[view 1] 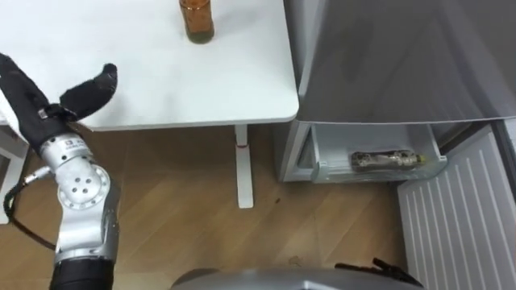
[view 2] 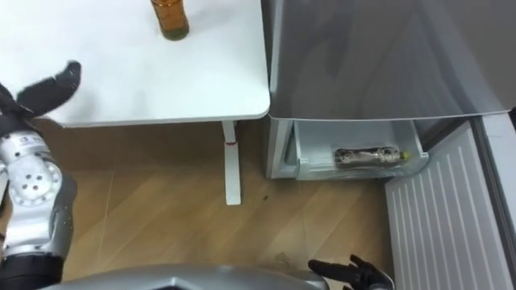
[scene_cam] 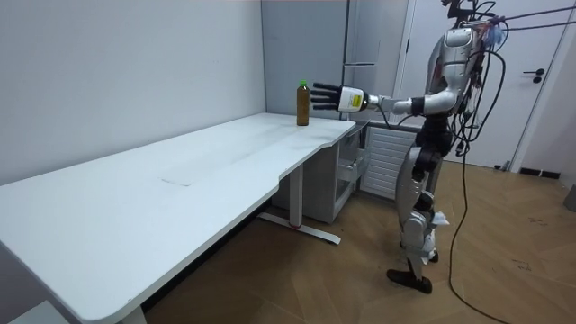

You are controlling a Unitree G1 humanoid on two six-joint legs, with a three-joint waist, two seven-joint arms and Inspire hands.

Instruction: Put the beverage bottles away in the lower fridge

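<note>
Nearest us, L hand (view 1: 42, 106): arm stretched fwd over white table (view 1: 161, 89), fingers straight, spread, empty, short of amber drink bottle (view 1: 196, 20), which stands upright. We see a 2nd bottle (view 1: 385, 161) lying in the open lower fridge drawer (view 1: 318, 153), long axis L-R, cap right. R hand (view 2: 351, 272) low, fingers loose.

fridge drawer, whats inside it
One bottle lies on its side in the open drawer. The drawer's back part runs under the fridge body, so anything there is hidden.
</note>
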